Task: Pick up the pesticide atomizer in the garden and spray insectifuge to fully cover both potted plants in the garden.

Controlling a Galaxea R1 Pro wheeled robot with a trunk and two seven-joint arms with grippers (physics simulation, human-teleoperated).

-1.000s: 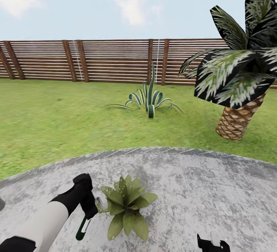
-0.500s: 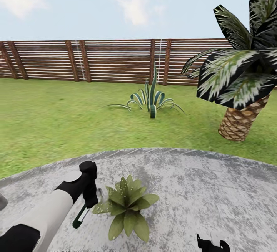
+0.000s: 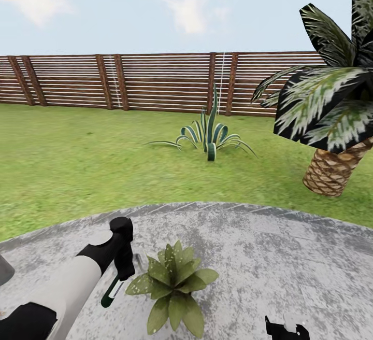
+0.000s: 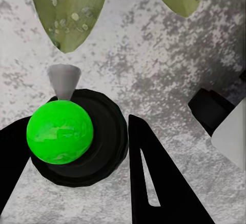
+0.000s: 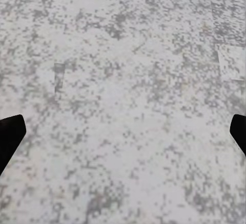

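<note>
One potted plant, a low rosette of broad green leaves, sits on the grey paved patio near the front. My left gripper hangs just to its left, shut on the pesticide atomizer. The left wrist view shows the atomizer between the black fingers, with a bright green ball on a black round body. Its grey nozzle points at a leaf dotted with pale specks. My right gripper is low at the front right, and its fingers stand wide apart over bare paving in the right wrist view.
Green lawn lies beyond the patio edge, with a striped agave in the middle. A big palm with a scaly trunk rises at the right. A brown slatted fence closes the back.
The camera has turned a little left, shifting the scene right. My left gripper with the atomizer has risen slightly toward the plant. Pale specks now show on the plant's left leaves.
</note>
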